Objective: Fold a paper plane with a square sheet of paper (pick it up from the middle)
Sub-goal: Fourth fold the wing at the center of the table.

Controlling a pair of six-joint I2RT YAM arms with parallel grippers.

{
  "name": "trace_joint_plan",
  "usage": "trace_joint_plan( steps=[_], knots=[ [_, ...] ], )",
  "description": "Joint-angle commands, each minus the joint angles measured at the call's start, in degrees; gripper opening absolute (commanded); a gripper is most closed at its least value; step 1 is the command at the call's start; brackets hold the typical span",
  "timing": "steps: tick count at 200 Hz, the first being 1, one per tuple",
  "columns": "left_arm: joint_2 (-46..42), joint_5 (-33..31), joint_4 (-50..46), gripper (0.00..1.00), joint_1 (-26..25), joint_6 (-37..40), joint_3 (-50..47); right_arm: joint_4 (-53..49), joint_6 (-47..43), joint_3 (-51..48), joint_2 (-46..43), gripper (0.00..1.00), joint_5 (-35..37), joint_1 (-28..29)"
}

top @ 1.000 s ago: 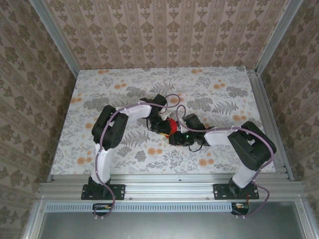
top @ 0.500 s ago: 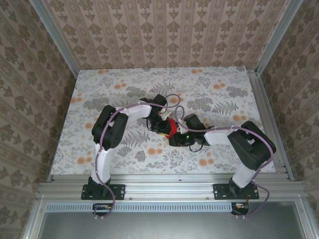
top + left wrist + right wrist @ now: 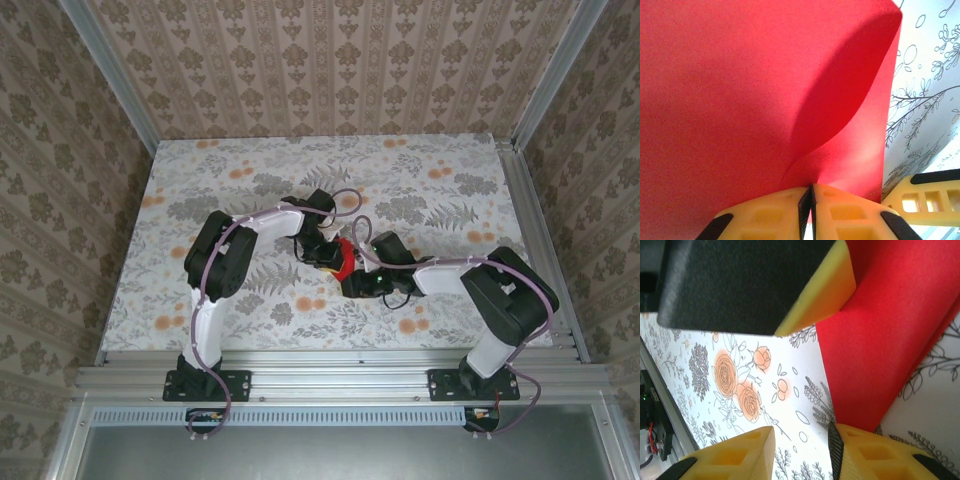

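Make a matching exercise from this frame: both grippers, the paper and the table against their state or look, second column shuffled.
Things:
1. left gripper
2. right gripper
3. square sheet of paper
4. table

State or look:
a. floral print
b. open, fingers apart
c. bright red, bowed into a curve
d. shut, pinching the paper's edge

Pairs: 1-d, 2-b, 3-c, 4-a.
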Motion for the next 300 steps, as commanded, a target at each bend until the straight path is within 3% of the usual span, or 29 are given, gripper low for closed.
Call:
trace_joint_plan(
  steps=[1, 75, 126, 201, 255, 300],
  knots=[
    [8.26, -13.26, -4.00, 0.15, -0.34, 1.51, -4.12, -10.95, -0.08, -4.08, 0.59, 0.38, -1.28, 0.67],
    [7.84, -11.88, -3.97, 0.15, -0.38, 1.73, -3.85, -9.92, 2.81, -4.58, -3.72, 0.38, -3.44, 0.16],
    [7.04, -10.39, -3.45, 0.15, -0.82, 2.06, -3.57, -4.51, 8.84, -0.67, -11.26, 0.40, -2.52, -6.42],
    [5.55, -9.99, -2.41, 0.15, -1.18, 1.94, -3.57, 6.01, 14.53, 7.73, 1.30, 0.40, -3.64, -11.16],
    [4.39, -10.30, -1.69, 0.15, -1.06, 2.13, -4.51, 14.32, 20.35, 11.16, 10.99, 0.32, -5.99, -12.87],
    [4.55, -10.15, -1.26, 0.15, -1.14, 2.12, -4.90, 16.83, 22.49, 10.68, 12.28, 0.26, -7.42, -12.84]
  ],
)
